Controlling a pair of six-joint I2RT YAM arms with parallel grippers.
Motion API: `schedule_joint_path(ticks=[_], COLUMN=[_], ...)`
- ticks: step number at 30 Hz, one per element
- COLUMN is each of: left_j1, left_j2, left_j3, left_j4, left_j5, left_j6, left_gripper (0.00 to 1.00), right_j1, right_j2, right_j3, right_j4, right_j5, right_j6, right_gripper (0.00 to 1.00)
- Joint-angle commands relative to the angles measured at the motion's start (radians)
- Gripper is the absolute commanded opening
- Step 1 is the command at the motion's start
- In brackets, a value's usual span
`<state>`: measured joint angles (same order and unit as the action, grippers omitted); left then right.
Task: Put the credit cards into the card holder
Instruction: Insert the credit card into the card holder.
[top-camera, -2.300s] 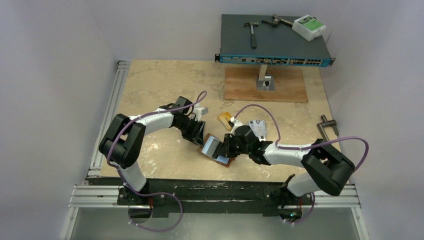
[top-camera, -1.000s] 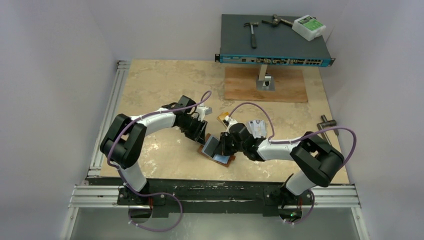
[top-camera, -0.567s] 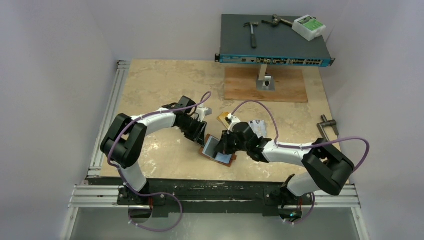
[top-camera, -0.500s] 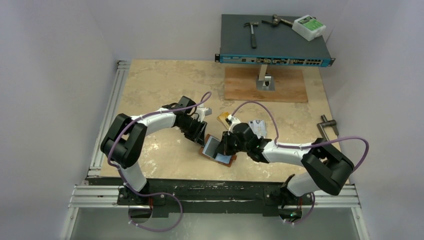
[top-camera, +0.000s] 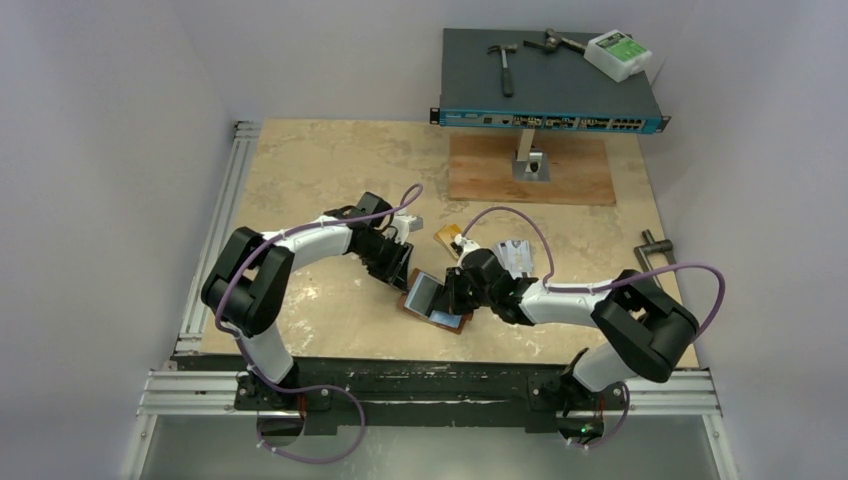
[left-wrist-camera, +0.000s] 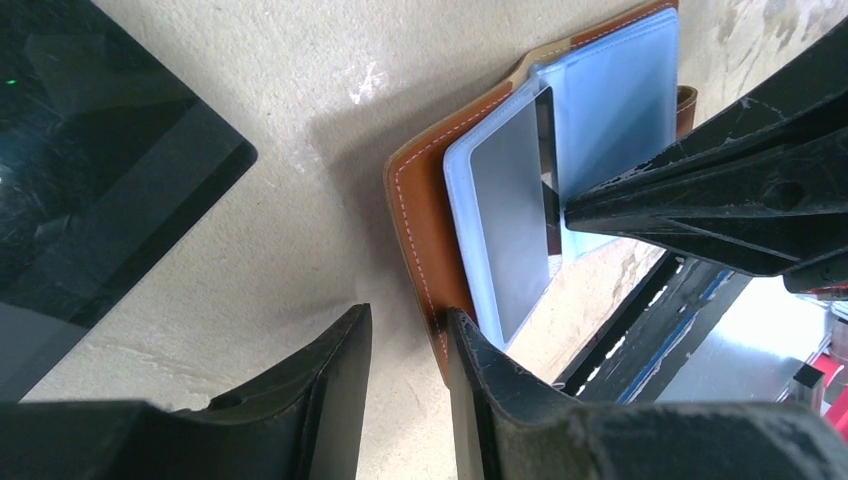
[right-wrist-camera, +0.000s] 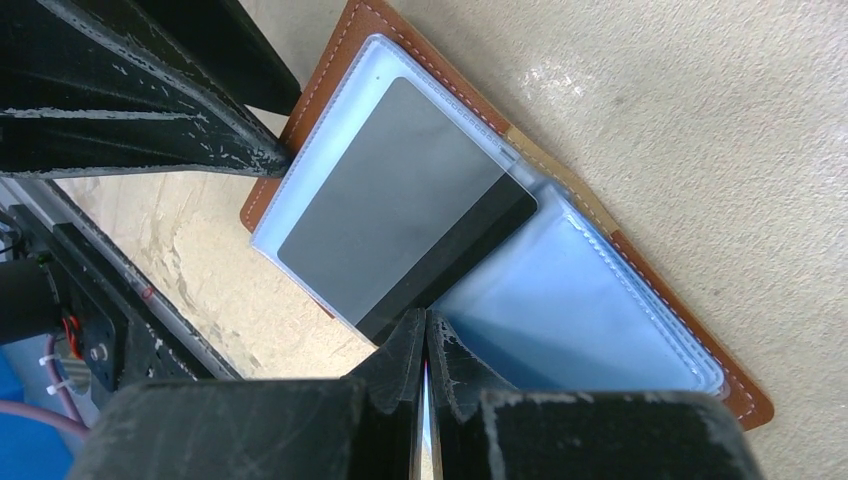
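Beige stone tabletop (top-camera: 320, 170) between plain white walls (top-camera: 100, 150).

place: robotics lab bench
evidence: robot arms (top-camera: 300, 240) on aluminium rails (top-camera: 215, 215); network switch (top-camera: 553, 120); hammer (top-camera: 504, 66); blank white walls

- I find no text I can read on the grey card (right-wrist-camera: 400, 200) in the card holder (left-wrist-camera: 415, 200).
- The white box (top-camera: 618, 53) carries a green label; its print is too small for me to read.
- The silvery card (top-camera: 515, 255) shows marks I cannot make out.
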<state>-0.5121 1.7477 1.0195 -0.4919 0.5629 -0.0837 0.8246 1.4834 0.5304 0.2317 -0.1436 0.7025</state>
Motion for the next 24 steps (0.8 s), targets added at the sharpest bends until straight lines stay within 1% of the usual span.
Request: schedule_joint_path(ticks=[1,14,20,24], left_j1=[-0.003,-0.034,-0.037,-0.036], left_j2=[-0.002,0.028,0.027,0.027], left_j3=[0.048,0.068,0.07,0.068], left_j4=[-0.01,-0.007,-0.015,-0.021], left_j5=[-0.036,0.009,0.001,-0.011], left_j6=[0.032,0.024,0.033,0.037], left_gripper=[0.33,0.33,0.32,0.32], right_j1=[0.002,0.002,0.002,0.001], right_j2=[-0.011,0.091,0.046,-0.017], right_j3=[0.0,0.061,0.056,0.041], right_j4=[-0.009,0.097,0.092,0.03], right_j5=[0.047,0.03,0.013,0.034], right_j6=[-0.013,0.007,0.003,-0.016], right_gripper=[0.0,0.0,0.0,0.0])
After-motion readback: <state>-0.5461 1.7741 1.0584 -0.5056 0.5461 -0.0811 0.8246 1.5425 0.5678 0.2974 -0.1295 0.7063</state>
